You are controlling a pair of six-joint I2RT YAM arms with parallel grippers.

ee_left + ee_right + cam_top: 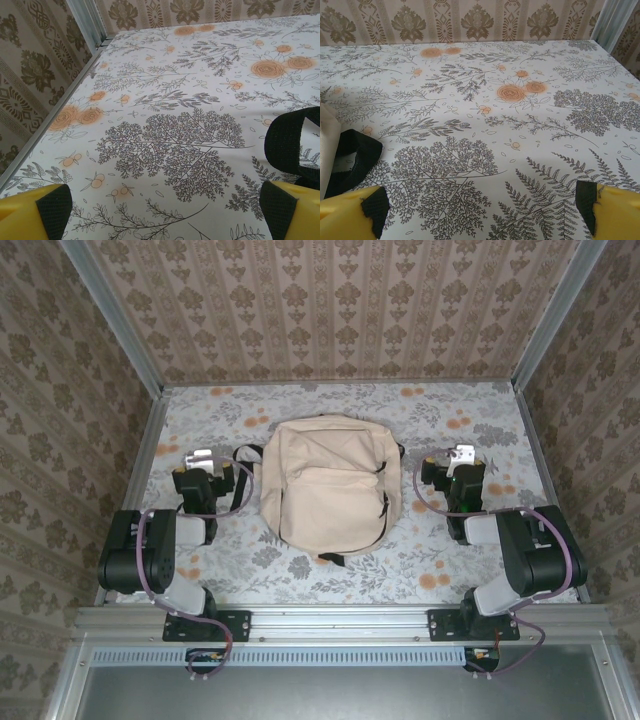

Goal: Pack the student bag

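top: overhead, down | wrists: low, facing back wall point(470, 20) | shared: table point(400, 570)

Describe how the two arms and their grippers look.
The left arm and right arm have black blocky joints, grey links and looping purple cables. The left gripper and right gripper carry yellow fingers faced with black pads.

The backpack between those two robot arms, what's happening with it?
Nothing is touching it yet. The student bag lies flat in the middle of the flowery table, front pocket up. The left gripper and the right gripper sit on either side of it, both open and holding nothing. A black strap sticks out near each one.
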